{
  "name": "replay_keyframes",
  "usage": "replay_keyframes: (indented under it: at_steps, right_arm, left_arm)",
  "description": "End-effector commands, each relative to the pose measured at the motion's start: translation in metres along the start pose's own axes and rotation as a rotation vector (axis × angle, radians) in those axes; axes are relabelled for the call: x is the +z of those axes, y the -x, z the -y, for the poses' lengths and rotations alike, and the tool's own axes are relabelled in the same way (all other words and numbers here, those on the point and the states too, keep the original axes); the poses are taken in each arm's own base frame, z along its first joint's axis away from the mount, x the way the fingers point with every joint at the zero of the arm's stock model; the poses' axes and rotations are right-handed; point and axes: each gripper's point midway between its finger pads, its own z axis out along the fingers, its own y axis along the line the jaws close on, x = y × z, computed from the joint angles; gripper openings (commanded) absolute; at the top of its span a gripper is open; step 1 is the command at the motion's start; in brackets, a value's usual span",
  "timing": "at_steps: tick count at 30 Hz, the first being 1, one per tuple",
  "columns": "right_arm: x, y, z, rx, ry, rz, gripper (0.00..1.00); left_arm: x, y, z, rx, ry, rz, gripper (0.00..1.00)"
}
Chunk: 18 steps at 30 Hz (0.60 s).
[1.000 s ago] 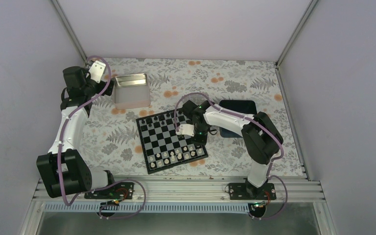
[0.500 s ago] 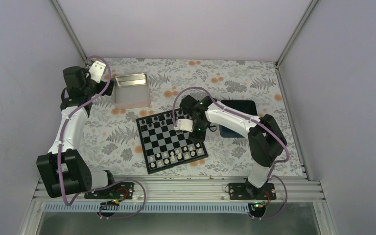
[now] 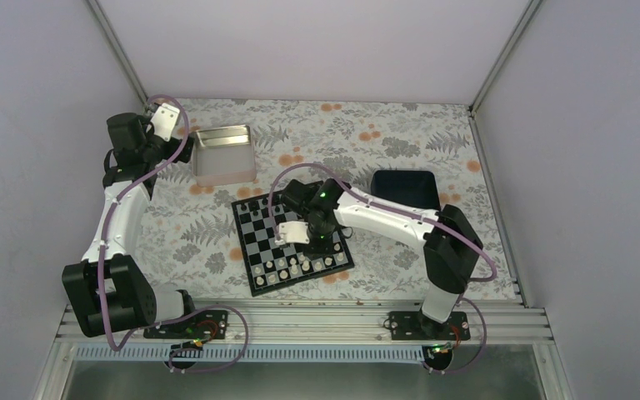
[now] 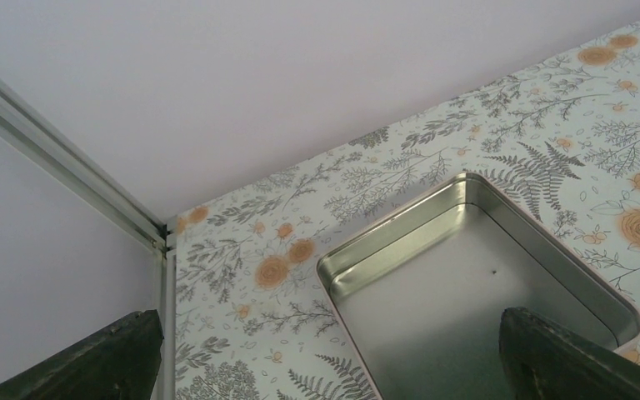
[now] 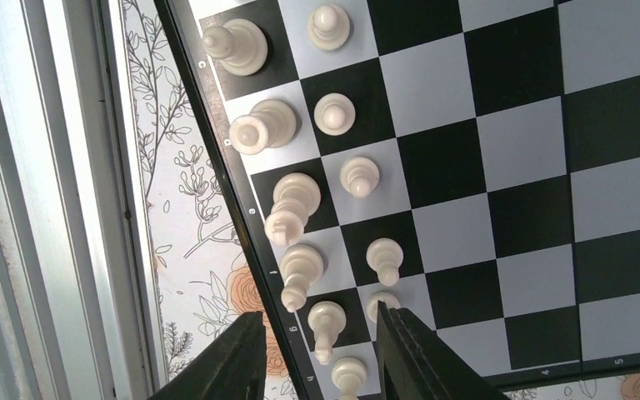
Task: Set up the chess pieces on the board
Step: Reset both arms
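**Right gripper released above the cream ranks**

The square chessboard of black and silvery-grey checks (image 3: 258, 239) lies mid-table. The tiny cream chess pieces (image 5: 296, 200) stand in two rows along its 6 o'clock edge, and tiny black pieces (image 3: 262, 202) line its 12 o'clock edge. The right gripper (image 5: 317, 317) hovers over the board, its fingers (image 5: 237, 358) parted and grasping nothing, with cream pieces showing through the gap. The left gripper (image 4: 331, 321) is spread wide above the silver rectangular metal tin (image 4: 550, 258), at the board's 11 o'clock. A dark blue rectangular tray (image 3: 402, 185) sits at the board's 2 o'clock.
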Motion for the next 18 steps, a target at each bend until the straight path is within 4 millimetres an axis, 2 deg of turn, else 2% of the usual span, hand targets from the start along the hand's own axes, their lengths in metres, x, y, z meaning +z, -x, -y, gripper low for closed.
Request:
replay_keyframes:
  at_steps: [1, 6, 11, 14, 15, 17, 18]
  right_arm:
    - [0.006, 0.004, -0.004, -0.012, 0.012, -0.025, 0.36]
    - [0.013, 0.008, -0.007, -0.029, 0.020, -0.035, 0.36]
    - [0.010, 0.013, -0.007, -0.041, 0.013, -0.029, 0.38]
    - [0.002, 0.012, -0.003, -0.044, -0.026, -0.020, 0.46]
    - [-0.003, 0.012, -0.001, -0.046, -0.044, -0.014, 0.59]
    - [-0.018, 0.011, 0.010, -0.034, -0.099, 0.006, 0.99]
    - [-0.027, 0.012, 0.017, -0.023, -0.124, 0.022, 1.00]
  left_arm:
    - [-0.010, 0.015, -0.007, 0.010, 0.030, 0.046, 1.00]
    - [-0.011, 0.016, -0.007, 0.011, 0.033, 0.048, 1.00]
    - [-0.010, 0.016, -0.007, 0.009, 0.028, 0.048, 1.00]
    - [-0.010, 0.017, -0.007, 0.009, 0.027, 0.051, 1.00]
    - [-0.010, 0.017, -0.007, 0.008, 0.025, 0.050, 1.00]
    - [-0.010, 0.017, -0.006, 0.009, 0.023, 0.051, 1.00]
    - [-0.010, 0.016, -0.006, 0.009, 0.023, 0.051, 1.00]
